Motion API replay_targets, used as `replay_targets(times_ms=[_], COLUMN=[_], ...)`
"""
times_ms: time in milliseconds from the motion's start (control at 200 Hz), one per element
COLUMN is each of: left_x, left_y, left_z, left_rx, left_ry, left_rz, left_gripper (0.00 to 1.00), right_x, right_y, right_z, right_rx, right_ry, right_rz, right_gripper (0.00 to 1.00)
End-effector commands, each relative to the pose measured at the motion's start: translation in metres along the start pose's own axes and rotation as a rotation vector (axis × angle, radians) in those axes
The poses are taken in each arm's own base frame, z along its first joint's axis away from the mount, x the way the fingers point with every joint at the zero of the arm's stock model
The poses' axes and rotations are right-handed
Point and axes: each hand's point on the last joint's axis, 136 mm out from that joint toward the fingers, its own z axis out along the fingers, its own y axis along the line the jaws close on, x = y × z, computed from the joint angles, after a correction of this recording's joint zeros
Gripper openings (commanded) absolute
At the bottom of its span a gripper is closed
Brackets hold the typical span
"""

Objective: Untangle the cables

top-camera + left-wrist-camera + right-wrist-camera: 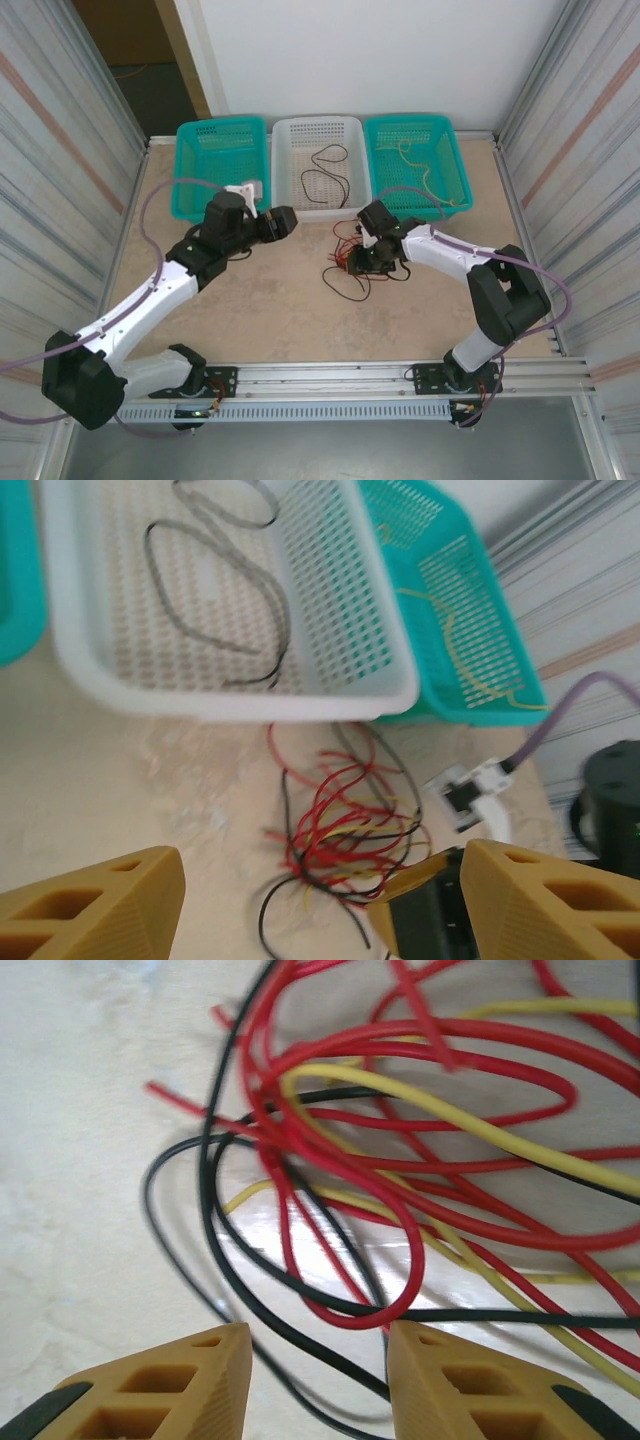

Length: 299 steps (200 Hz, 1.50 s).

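Cables (345, 272): red/black/yellow tangle mid-bench (260, 310), no clear long axis. R end effector (318, 1360) is right on it, tangle at 12–2 o'clock of its fingers. Gap narrowish, black strands (208, 1190) run into it, none pinched. L end effector (320, 910) wide, empty, at tangle's 10 o'clock, farther. Strand ends cut off, crossings unclear.

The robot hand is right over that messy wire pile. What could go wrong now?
The right gripper sits low over the tangle, where a black cable and red cables cross close to it. It might pinch several at once and drag the whole knot. Pulling could also tighten the loops, since the open left gripper holds nothing down.
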Motion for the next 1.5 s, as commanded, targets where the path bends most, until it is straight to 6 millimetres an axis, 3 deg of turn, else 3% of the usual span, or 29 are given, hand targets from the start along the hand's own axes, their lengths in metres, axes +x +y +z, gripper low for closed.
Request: replay_targets(times_ms=[0, 115, 271, 431, 631, 706, 782, 997, 1087, 1232, 1353, 1418, 1493], left_x=[0.005, 0.018, 0.030, 0.038, 0.051, 0.057, 0.062, 0.080, 0.084, 0.093, 0.097, 0.100, 0.108], left_y=[0.010, 0.019, 0.016, 0.004, -0.017, -0.025, -0.032, -0.028, -0.019, 0.001, 0.027, 0.035, 0.043], left_z=[-0.003, 0.001, 0.002, 0.004, 0.019, 0.025, 0.030, 0.045, 0.050, 0.055, 0.050, 0.044, 0.033], left_rx=[-0.037, -0.057, -0.046, -0.015, 0.003, 0.005, 0.006, -0.020, -0.053, -0.150, -0.291, -0.317, -0.345], left_ry=[-0.008, 0.021, 0.043, 0.064, 0.120, 0.139, 0.158, 0.211, 0.221, 0.248, 0.260, 0.264, 0.278], left_rz=[-0.046, -0.076, -0.074, -0.025, 0.055, 0.088, 0.112, 0.140, 0.145, 0.138, 0.101, 0.069, 0.018], left_gripper=[0.71, 0.68, 0.68, 0.68, 0.68, 0.69, 0.70, 0.75, 0.76, 0.74, 0.65, 0.62, 0.62], right_x=[-0.009, -0.024, -0.033, -0.019, -0.009, -0.003, 0.002, 0.032, 0.046, 0.037, 0.018, 0.011, 0.007], right_y=[0.039, 0.024, -0.031, -0.069, -0.088, -0.084, -0.070, 0.010, 0.031, 0.023, 0.014, 0.016, 0.023], right_z=[-0.013, -0.031, -0.047, -0.040, -0.016, -0.002, 0.007, 0.017, 0.010, -0.012, -0.029, -0.034, -0.039], right_rx=[-0.120, -0.006, 0.188, 0.224, 0.228, 0.212, 0.172, 0.007, -0.022, 0.066, 0.108, 0.107, 0.094], right_ry=[-0.001, -0.078, -0.117, -0.075, -0.015, 0.019, 0.038, 0.088, 0.106, 0.055, 0.007, -0.009, -0.025], right_rz=[-0.052, -0.056, 0.028, 0.114, 0.173, 0.170, 0.138, -0.059, -0.140, -0.161, -0.130, -0.123, -0.125], right_gripper=[0.44, 0.49, 0.50, 0.48, 0.43, 0.39, 0.25, 0.08, 0.04, 0.06, 0.17, 0.27, 0.32])
